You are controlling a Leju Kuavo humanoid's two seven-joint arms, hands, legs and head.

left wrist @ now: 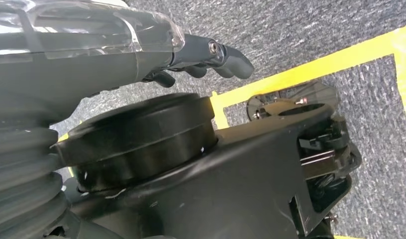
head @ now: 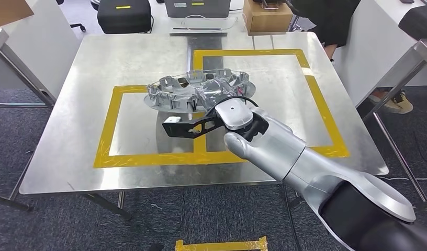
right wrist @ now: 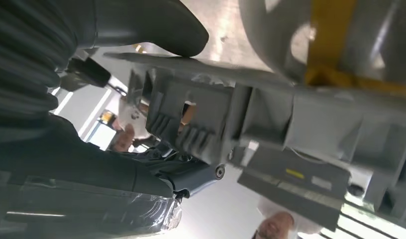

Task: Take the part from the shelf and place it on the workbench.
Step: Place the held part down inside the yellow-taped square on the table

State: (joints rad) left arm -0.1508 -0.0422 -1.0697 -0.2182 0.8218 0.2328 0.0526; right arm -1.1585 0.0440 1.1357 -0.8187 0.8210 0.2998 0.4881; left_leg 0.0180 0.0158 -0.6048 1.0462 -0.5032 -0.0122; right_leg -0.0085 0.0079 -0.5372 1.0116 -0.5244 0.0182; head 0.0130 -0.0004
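Note:
The part [head: 175, 93] is a grey, round plastic wheel cover with ribs and tabs. It lies low over the steel workbench [head: 96, 78], across the yellow tape lines. My right hand [head: 217, 95], wrapped in clear film, grips its near right rim. In the right wrist view the thumb [right wrist: 156, 30] presses one face of the part [right wrist: 270, 104] and dark fingers [right wrist: 191, 179] curl under the other. I cannot tell whether the part touches the table. My left hand [left wrist: 211, 57] hangs over the grey carpet, fingers loosely bent and holding nothing.
Yellow tape [head: 326, 115] marks two rectangles on the workbench. A black case [head: 124, 15], a grey device [head: 198, 8] and a cardboard box [head: 266, 18] stand beyond the far edge. A person [head: 326, 21] stands at the back right. White tables flank both sides.

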